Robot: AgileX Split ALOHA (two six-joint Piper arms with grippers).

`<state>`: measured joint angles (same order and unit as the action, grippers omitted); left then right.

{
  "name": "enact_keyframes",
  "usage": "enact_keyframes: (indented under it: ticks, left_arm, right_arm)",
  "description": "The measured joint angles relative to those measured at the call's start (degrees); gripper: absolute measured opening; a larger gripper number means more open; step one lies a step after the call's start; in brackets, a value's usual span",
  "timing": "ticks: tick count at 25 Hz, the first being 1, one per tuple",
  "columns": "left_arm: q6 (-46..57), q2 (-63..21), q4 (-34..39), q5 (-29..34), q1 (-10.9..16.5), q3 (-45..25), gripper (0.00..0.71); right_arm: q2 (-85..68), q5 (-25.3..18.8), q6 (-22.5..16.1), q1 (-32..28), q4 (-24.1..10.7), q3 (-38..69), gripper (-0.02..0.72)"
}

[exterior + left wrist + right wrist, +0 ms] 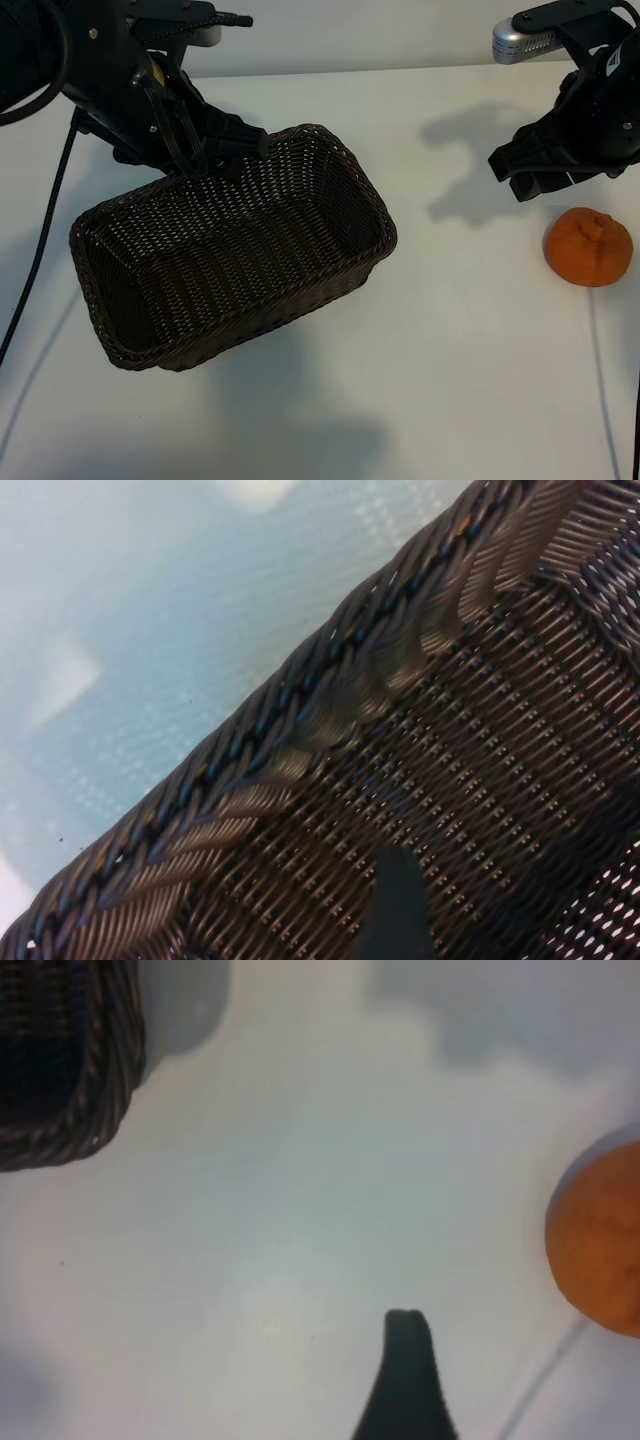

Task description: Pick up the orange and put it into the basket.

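The orange [588,247] sits near the table's [470,380] right edge, well apart from the basket [236,246]. The right gripper [530,170] hovers just beside it, spread and empty. The fruit is likely light, firm and bumpy: grip across its middle. The left gripper [215,150], seemingly spread, hovers over the basket's inside.

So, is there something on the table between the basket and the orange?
No. Between the basket and the orange lies only bare white table, crossed by shadows; the exterior view shows it.
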<state>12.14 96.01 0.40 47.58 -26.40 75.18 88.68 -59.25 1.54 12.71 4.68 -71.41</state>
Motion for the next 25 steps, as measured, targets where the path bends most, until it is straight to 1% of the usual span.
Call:
enact_keyframes:
  ticks: [25]
  left_arm:
    - [0.00, 0.00, 0.00, -0.17, 0.00, 0.00, 0.592]
  right_arm:
    - [0.00, 0.65, 0.00, 0.00, 0.00, 0.00, 0.536]
